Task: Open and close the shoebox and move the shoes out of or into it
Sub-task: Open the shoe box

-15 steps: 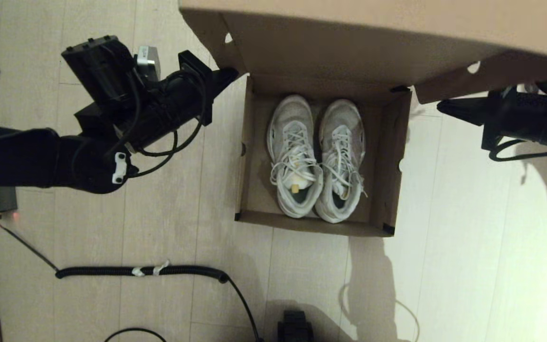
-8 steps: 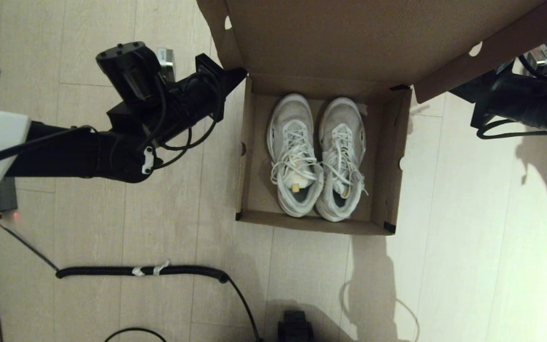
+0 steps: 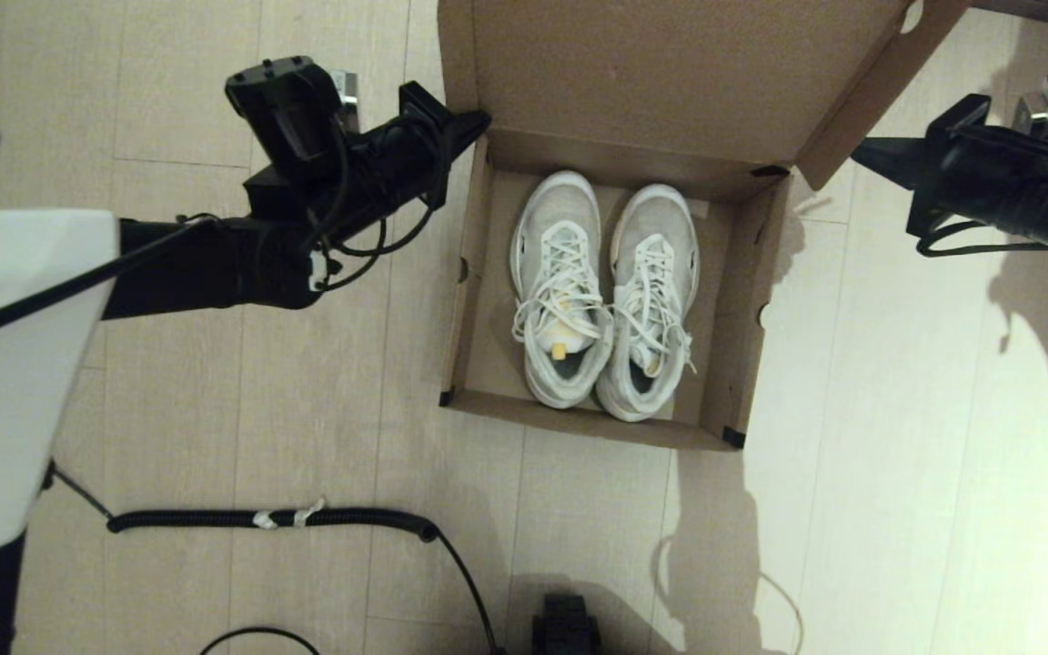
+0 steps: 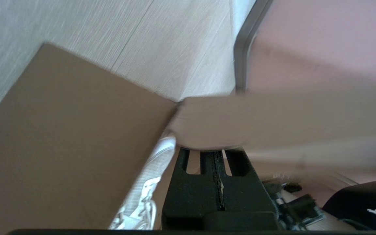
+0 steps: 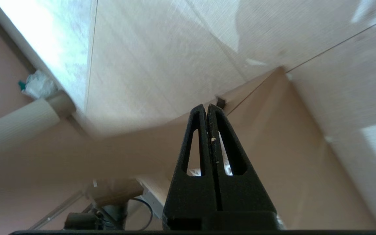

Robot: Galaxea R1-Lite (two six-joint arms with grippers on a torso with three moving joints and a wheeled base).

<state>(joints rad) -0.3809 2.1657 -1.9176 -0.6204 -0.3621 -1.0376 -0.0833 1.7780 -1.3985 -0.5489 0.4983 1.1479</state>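
The brown cardboard shoebox point(image 3: 748, 300) stands open on the floor, its lid point(image 3: 651, 73) tipped up and back. Both white sneakers point(image 3: 565, 282) lie side by side inside, toes toward the lid. My left gripper point(image 3: 477, 121) is shut, its tip at the box's far left corner against the lid's side flap. In the left wrist view the fingers point(image 4: 191, 182) press together, their ends hidden behind the blurred flap point(image 4: 240, 120), with a sneaker point(image 4: 155, 163) beside them. My right gripper point(image 3: 859, 151) is shut and empty, just beside the lid's right flap; its tip point(image 5: 207, 106) points at the cardboard point(image 5: 273, 147).
A coiled black cable point(image 3: 278, 519) runs across the wooden floor in front of the box. My white body panel point(image 3: 5, 364) fills the left edge, and a black base part point(image 3: 565, 628) sits at the bottom middle.
The lid has swung down and back, from nearly upright to leaning farther away. Both grippers moved away from me with it. The box shifted slightly.
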